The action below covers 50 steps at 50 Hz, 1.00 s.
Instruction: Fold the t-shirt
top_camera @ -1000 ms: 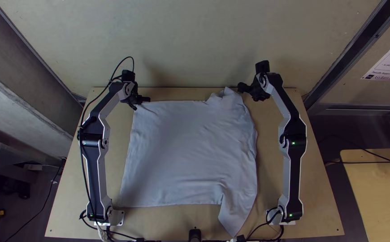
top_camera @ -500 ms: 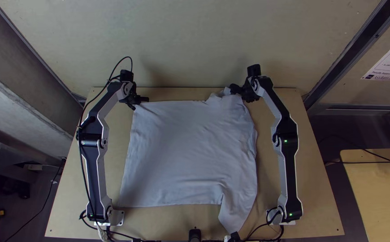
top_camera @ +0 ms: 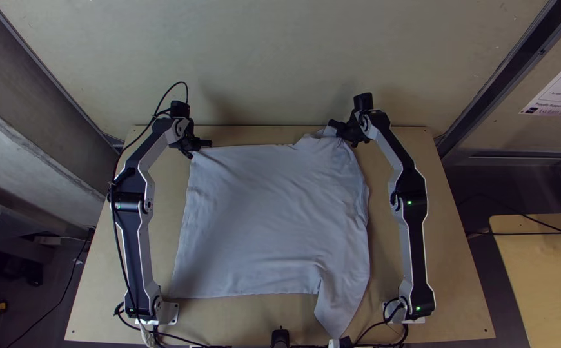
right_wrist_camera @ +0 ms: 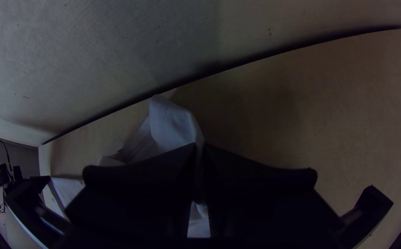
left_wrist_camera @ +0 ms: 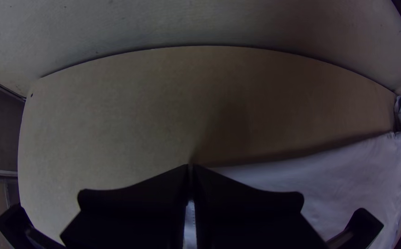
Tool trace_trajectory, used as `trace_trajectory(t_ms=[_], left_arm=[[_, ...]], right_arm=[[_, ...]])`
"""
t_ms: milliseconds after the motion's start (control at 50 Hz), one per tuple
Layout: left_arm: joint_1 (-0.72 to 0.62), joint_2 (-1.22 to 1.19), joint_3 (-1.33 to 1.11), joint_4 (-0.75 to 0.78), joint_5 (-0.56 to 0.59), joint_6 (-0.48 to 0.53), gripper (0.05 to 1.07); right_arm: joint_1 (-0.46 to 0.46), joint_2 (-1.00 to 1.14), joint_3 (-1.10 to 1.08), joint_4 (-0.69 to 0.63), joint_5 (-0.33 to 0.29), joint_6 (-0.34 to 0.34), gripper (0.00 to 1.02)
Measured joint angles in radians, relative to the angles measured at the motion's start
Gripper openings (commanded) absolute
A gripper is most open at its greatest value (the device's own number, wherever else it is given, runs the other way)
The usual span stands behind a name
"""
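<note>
Left gripper up at the far left corner of the t-shirt, and its two wide black fingers are pressed together with the pale cloth between them! Across the table, the right gripper has its own grip at the far right corner, fingers closed on a raised, rumpled fold, with a loose bit of cloth poking out past the tips. Between the two arms lies the shirt itself, spread broad over the light wood, mostly smooth through the middle. The far edge runs nearly straight from the left corner, then breaks into creases near the right grip. Down the right side it's wrinkles all the way, and look at that pointed flap, stretching to the table's near edge, just beside the right arm's base! The left side runs in a clean, slightly slanting line, well clear of any bunching.
</note>
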Motion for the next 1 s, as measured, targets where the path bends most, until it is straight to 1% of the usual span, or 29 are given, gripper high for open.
trace_trajectory(t_ms=[220,480,700,840,1000], left_arm=[[-0.017,-0.031,-0.010,0.008,0.000,-0.011,0.08],[-0.029,-0.032,0.095,0.010,0.019,-0.105,0.08],[0.002,-0.031,0.132,0.027,0.050,-0.167,0.08],[0.022,-0.027,0.132,0.014,0.057,-0.180,0.08],[0.022,-0.027,0.131,-0.038,0.088,-0.183,0.08]], right_arm=[[-0.029,-0.005,0.000,0.028,0.000,-0.006,0.02],[-0.045,-0.007,0.000,0.082,0.004,-0.011,0.02],[-0.055,-0.007,0.003,0.126,0.011,-0.018,0.02],[-0.063,-0.010,0.003,0.124,0.011,-0.029,0.02],[-0.064,-0.046,-0.006,0.075,0.011,-0.049,0.02]])
